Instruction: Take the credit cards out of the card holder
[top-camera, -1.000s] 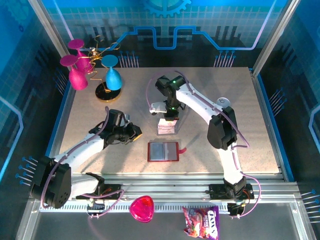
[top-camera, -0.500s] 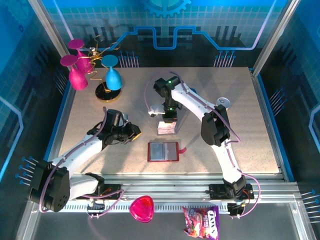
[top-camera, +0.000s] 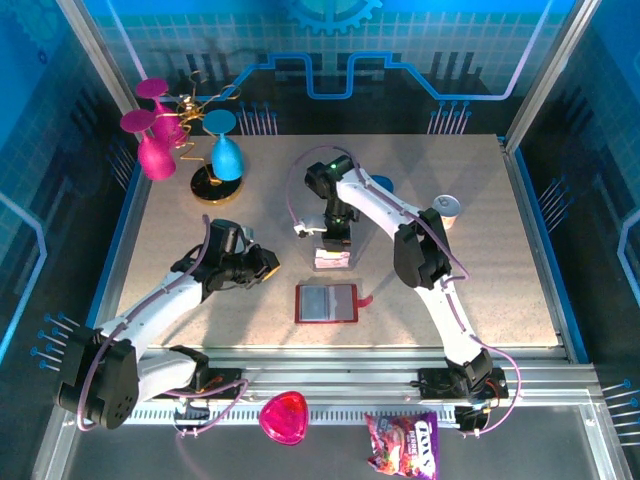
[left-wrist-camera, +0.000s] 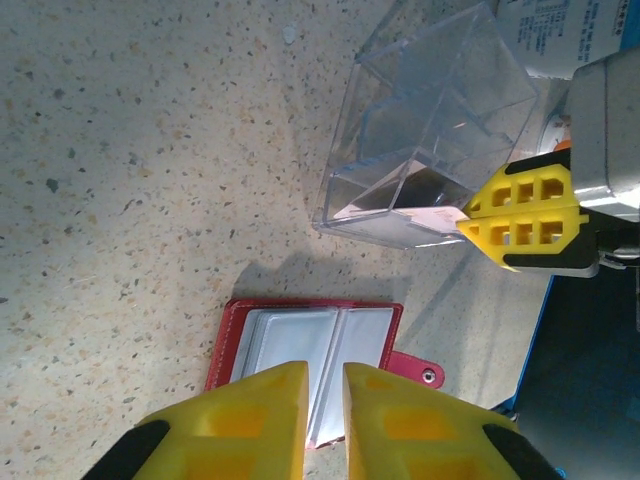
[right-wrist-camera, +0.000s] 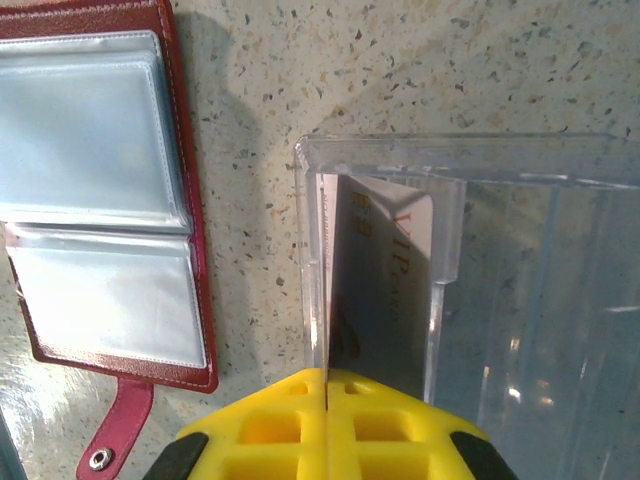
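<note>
Lying open on the table (top-camera: 200, 210), pockets up, the card holder (top-camera: 326, 303) sits near the clear stand (top-camera: 332, 257), on its near side. A pale credit card (right-wrist-camera: 400, 250) stands inside that stand. The right gripper (right-wrist-camera: 327, 378) is clenched at the stand's rim; whether it pinches a card I cannot tell. The left gripper (left-wrist-camera: 325, 372), barely parted and empty, hovers left of both.

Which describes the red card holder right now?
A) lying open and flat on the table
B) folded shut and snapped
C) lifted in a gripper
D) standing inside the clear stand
A: the card holder lies spread open on the table, its clear pockets facing up and its snap tab undone.
</note>
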